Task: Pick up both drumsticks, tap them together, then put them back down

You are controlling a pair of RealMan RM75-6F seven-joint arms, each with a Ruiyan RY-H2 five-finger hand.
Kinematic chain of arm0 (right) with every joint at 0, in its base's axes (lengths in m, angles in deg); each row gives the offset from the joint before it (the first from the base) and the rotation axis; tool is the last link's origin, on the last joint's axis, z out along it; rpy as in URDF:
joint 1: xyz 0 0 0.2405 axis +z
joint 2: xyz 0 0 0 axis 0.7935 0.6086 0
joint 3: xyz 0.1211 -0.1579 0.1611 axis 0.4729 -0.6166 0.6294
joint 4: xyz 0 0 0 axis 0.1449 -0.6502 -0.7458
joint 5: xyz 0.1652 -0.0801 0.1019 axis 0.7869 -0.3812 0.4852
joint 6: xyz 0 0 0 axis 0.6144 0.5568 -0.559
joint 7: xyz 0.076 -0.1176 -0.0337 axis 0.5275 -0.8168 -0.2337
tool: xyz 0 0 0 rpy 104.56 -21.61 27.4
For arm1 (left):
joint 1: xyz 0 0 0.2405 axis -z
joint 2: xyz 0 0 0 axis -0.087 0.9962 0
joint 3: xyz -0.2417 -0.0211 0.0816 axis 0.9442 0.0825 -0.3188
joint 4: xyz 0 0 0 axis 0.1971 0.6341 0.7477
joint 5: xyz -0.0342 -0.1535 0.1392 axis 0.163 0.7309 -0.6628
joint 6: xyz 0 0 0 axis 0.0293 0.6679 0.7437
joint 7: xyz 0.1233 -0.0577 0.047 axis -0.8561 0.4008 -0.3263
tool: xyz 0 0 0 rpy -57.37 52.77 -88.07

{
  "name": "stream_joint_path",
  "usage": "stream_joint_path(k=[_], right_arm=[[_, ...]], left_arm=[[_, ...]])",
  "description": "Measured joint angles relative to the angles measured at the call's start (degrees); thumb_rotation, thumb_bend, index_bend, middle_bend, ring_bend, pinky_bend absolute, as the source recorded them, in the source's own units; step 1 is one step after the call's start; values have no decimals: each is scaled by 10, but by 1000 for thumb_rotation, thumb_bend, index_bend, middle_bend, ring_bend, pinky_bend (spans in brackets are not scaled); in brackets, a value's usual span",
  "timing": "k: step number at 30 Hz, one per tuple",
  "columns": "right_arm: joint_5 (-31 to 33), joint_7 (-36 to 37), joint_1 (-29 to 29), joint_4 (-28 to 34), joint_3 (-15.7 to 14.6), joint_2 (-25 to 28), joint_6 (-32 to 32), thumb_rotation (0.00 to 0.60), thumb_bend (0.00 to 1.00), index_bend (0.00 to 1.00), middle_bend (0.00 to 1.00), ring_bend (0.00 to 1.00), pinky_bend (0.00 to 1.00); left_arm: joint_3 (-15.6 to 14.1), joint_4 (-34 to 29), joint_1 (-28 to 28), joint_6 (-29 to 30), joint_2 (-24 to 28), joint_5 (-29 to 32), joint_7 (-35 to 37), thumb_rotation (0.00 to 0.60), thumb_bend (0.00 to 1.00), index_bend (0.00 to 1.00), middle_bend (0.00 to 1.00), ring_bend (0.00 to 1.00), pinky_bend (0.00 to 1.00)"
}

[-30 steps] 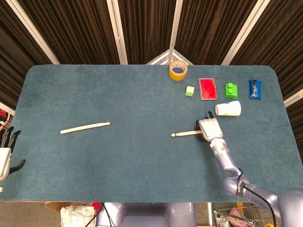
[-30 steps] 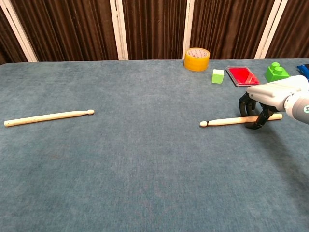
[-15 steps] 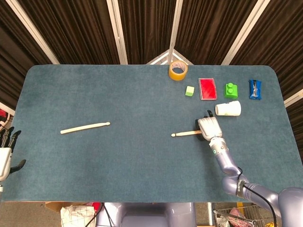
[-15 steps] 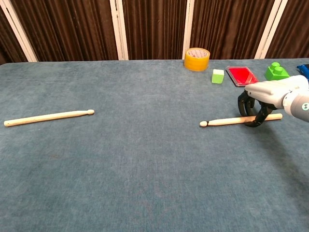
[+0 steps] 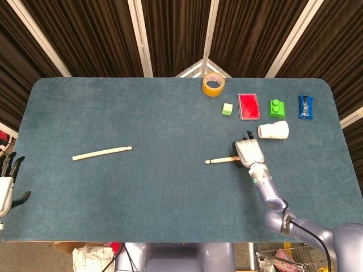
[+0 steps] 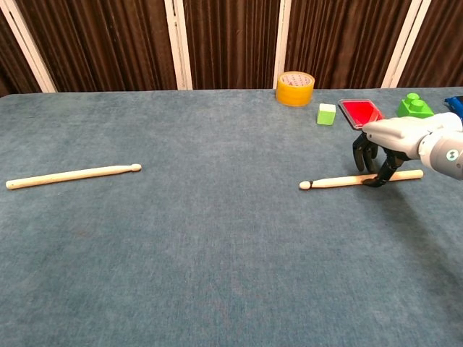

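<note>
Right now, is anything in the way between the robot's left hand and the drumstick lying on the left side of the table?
Nothing visible. The left hand hangs off the table's left edge, fingers apart and empty. Between it and the left drumstick lies only bare blue table. The other small objects sit far off, near the right hand.

We take the yellow tape roll (image 5: pixel 213 84) at the table's far edge as landmark. Right of it we see a pale green cube (image 5: pixel 227 109), red flat box (image 5: pixel 248 106), green brick (image 5: pixel 276 108), blue packet (image 5: pixel 305 106) and white cup (image 5: pixel 273 130). The right hand (image 5: pixel 248 152), nearer us than the roll, covers the right drumstick (image 5: pixel 222 160). The left drumstick (image 5: pixel 102 153) lies far left; the left hand (image 5: pixel 7 181) hangs off the table.
</note>
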Motion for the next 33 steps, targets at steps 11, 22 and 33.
stream_joint_path(k=[11, 22, 33], right_arm=[[2, 2, 6, -13, -2, -8, 3, 600, 346, 576, 526, 344, 71], [-2, 10, 7, -20, -3, -13, 3, 600, 350, 594, 538, 353, 71], [-3, 12, 6, -20, -5, -11, 3, 600, 353, 607, 554, 358, 71]], left_arm=[[0, 0, 1, 0, -2, 1, -4, 600, 296, 117, 7, 0, 0], [-1, 0, 2, -1, -4, 2, -7, 600, 296, 117, 6, 0, 0], [-2, -1, 3, -2, -5, 3, -10, 600, 296, 117, 6, 0, 0]])
